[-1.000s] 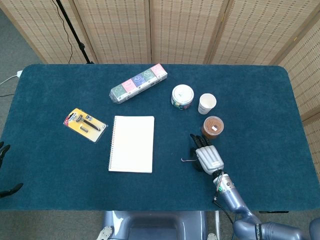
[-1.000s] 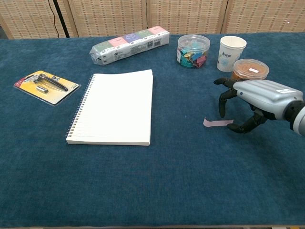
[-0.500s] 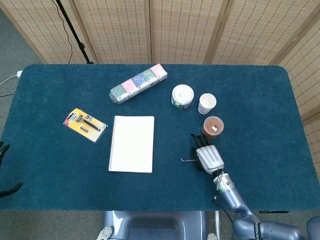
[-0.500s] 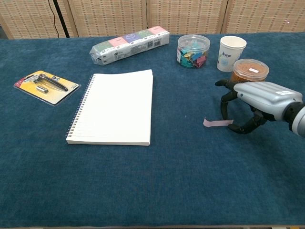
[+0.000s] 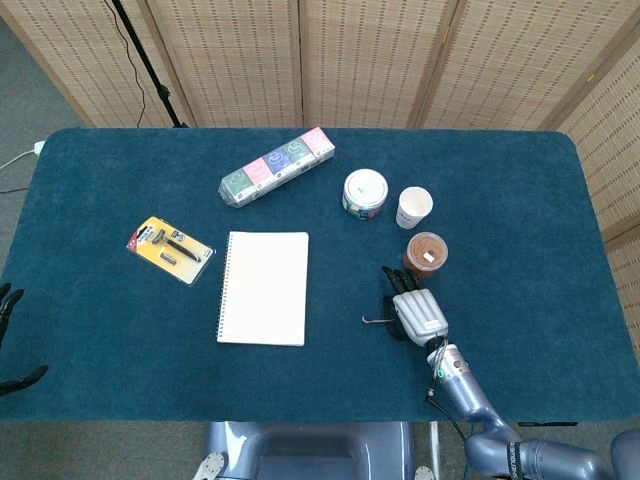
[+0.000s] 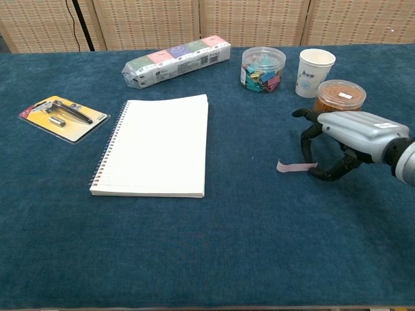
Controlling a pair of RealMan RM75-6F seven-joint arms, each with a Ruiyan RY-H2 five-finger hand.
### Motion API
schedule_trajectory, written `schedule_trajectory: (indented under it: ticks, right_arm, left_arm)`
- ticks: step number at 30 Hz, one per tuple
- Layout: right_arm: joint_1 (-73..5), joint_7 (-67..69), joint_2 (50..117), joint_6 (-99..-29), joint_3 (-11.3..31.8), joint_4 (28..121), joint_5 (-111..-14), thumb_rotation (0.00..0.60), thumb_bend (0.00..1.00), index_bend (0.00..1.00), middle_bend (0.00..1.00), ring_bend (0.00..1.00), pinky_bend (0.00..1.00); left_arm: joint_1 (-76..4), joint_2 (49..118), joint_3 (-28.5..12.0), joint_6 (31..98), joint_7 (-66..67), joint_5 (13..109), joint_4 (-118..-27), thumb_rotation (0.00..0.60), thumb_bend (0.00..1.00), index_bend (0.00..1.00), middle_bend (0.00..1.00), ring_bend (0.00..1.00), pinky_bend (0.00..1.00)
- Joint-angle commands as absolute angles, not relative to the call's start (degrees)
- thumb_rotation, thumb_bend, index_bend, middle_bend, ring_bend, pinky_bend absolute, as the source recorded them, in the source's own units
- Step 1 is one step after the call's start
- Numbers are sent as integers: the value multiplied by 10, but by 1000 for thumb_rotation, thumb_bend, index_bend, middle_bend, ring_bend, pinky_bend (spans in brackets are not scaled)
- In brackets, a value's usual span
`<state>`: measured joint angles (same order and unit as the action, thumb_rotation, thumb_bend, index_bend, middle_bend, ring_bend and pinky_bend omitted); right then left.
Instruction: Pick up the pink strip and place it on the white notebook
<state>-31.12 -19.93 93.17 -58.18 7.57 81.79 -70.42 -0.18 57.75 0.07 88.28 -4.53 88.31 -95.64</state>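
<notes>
Under right hand (image 6: 337, 146), pink strip (image 6: 293, 166) half-hidden

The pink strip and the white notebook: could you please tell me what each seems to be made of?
The pink strip looks like thin matte paper or tape: it stands on its long edge with one end slightly curled. The white notebook seems to be matte paper sheets on a wire spiral binding, whose coils show along its left edge.

Woven tan folding screens (image 5: 370, 60) closing off the far side, panel after panel. Grey floor (image 5: 40, 85) at left (a black stand pole (image 5: 145, 65) leaning across the screens, a white cable (image 5: 15, 160) below). Dark blue felt-covered table (image 5: 520, 200), evenly lit.
</notes>
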Motion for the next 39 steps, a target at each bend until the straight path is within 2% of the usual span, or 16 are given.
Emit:
schedule_trajectory:
  ticks: [1, 18, 31, 39]
  right_arm:
    - [-312, -197, 932, -583, 76, 816, -704, 600, 455, 562, 0, 0, 0]
    - [-316, -204, 927, -594, 74, 838, -707, 600, 511, 575, 0, 0, 0]
    - [-352, -265, 923, -613, 109, 900, -724, 600, 590, 580, 0, 0, 0]
    - [-408, -334, 958, -608, 134, 896, -750, 600, 602, 597, 0, 0, 0]
  left_arm:
    - [-1, 577, 0, 884, -46, 882, -957, 600, 0, 0, 0, 0, 0]
    - [-1, 576, 1, 883, -44, 882, -958, 600, 0, 0, 0, 0, 0]
    - [3, 571, 2, 892, -63, 888, -954, 600, 0, 0, 0, 0, 0]
    - [3, 566, 2, 892, -79, 887, -951, 600, 0, 0, 0, 0, 0]
